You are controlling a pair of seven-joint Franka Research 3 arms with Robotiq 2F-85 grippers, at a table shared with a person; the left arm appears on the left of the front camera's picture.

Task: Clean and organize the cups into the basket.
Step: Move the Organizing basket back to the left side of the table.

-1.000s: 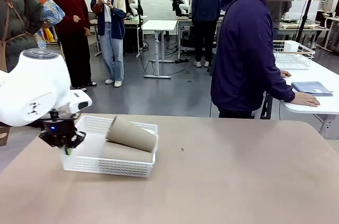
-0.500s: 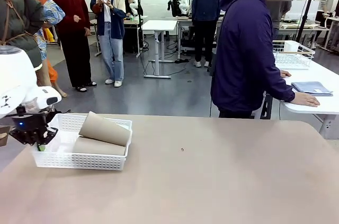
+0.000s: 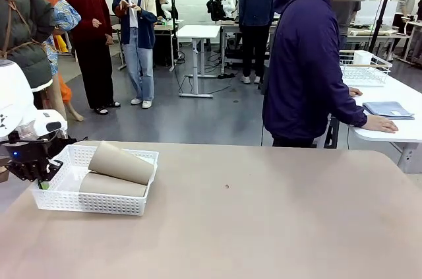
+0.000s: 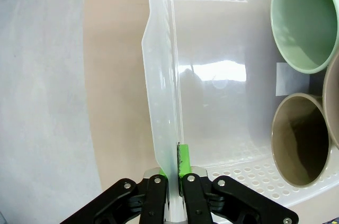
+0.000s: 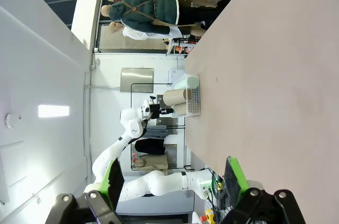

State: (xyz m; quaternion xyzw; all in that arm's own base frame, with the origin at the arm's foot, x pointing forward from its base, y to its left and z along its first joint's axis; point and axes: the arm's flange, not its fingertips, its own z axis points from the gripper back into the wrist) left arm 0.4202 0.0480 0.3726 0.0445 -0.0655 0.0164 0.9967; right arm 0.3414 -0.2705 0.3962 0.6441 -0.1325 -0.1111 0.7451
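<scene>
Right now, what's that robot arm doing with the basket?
The left gripper is shut on the basket's side wall at the table's left end. Two brown cups and a green cup lie inside. The right gripper is open, holding nothing. A person stands at the far side, turned away.

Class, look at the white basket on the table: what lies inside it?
Inside the basket lie tan cups on their sides, one stacked on another, plus a mint-green cup. The cups hide part of the basket floor.
</scene>
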